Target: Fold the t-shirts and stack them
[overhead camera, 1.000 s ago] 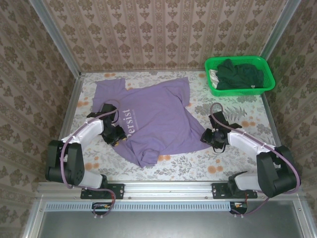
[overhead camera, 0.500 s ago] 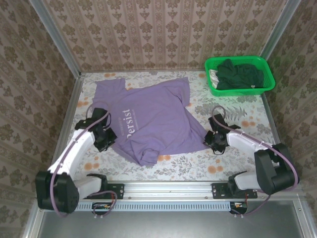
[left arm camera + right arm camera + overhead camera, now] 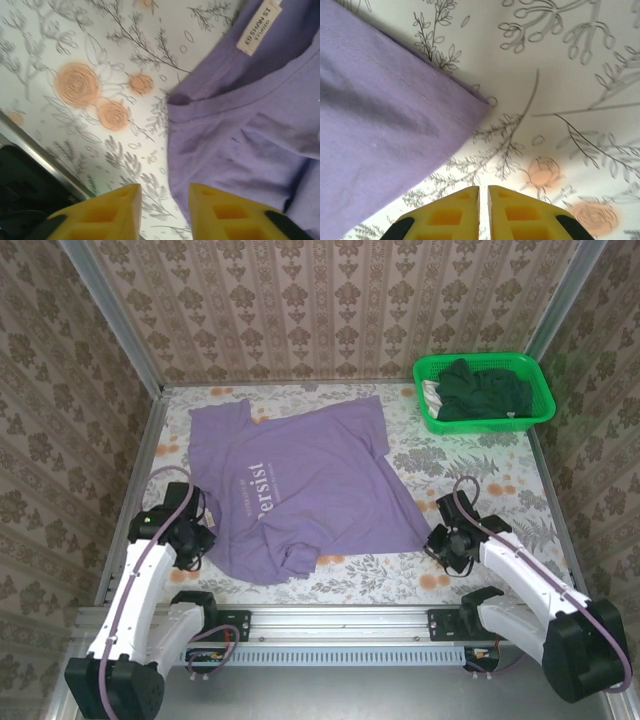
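Top external: we see the purple shirt [image 3: 310, 490] spread flat mid-table [image 3: 400, 575], white lettering up. Left claw [image 3: 195, 540] sits at 8 o'clock, just beside the shirt's near-left edge. Right claw [image 3: 447, 545] sits at 4 o'clock, just beside the shirt's near-right corner. Dark green shirts [image 3: 485, 390] lie piled in the green basket [image 3: 480, 424] at 1 o'clock, well apart from both claws.

Left wrist: we see the left claw [image 3: 162, 192] released, fingers [image 3: 112, 205] spread, nothing between them. Purple shirt [image 3: 250, 125] fills the 3 o'clock side, with the white neck label [image 3: 257, 32] at 1 o'clock. The 5 o'clock finger overlaps the shirt's edge; contact we cannot tell.

Right wrist: we see the right claw [image 3: 483, 190] clenched, fingers [image 3: 450, 210] nearly together, only a slit between them, grasping nothing. The purple shirt's [image 3: 380, 135] hemmed corner comes in from 9 o'clock, its tip near centre, apart from the fingers, flat on the flowered table.
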